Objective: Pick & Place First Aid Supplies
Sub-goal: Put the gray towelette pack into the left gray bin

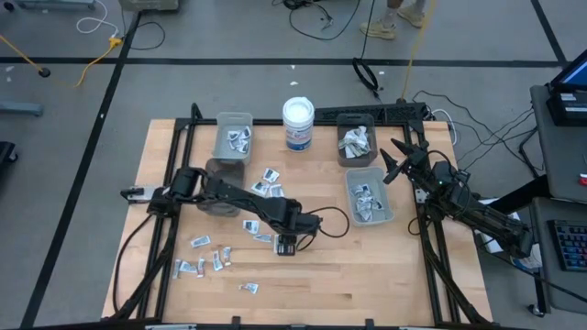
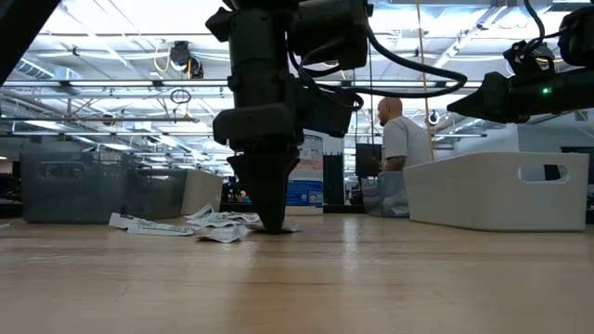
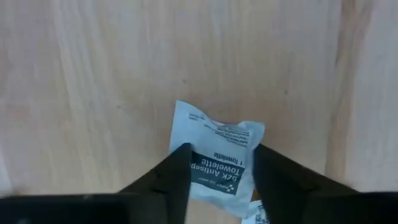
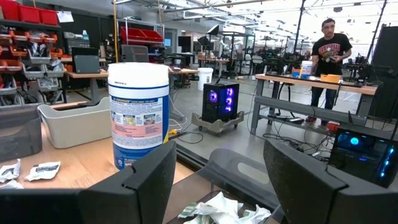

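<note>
A white square packet (image 3: 217, 155) with dark blue print lies flat on the wooden table. My left gripper (image 3: 221, 150) points straight down over it near the table's middle (image 1: 286, 247), open, with one finger on either side of the print. More first aid supplies lie loose near it (image 1: 257, 227), toward the near left (image 1: 206, 261) and farther back (image 1: 267, 181). At the table's right edge my right gripper (image 1: 396, 161) waits level and open, holding nothing (image 4: 217, 168). My left gripper comes at the packet from above, and its fingertips (image 3: 182, 155) are down over the packet's two opposite side margins (image 3: 258, 140). The packet is flat on the table. I cannot tell whether the tips touch it.
A grey bin (image 1: 233, 121) with packets stands at the back left. Two more bins (image 1: 356, 120) (image 1: 390, 206) with packets stand at the right. A white round tub (image 1: 298, 124) with a blue label is at the back middle. Bare wood lies toward the near edge (image 1: 367, 284).
</note>
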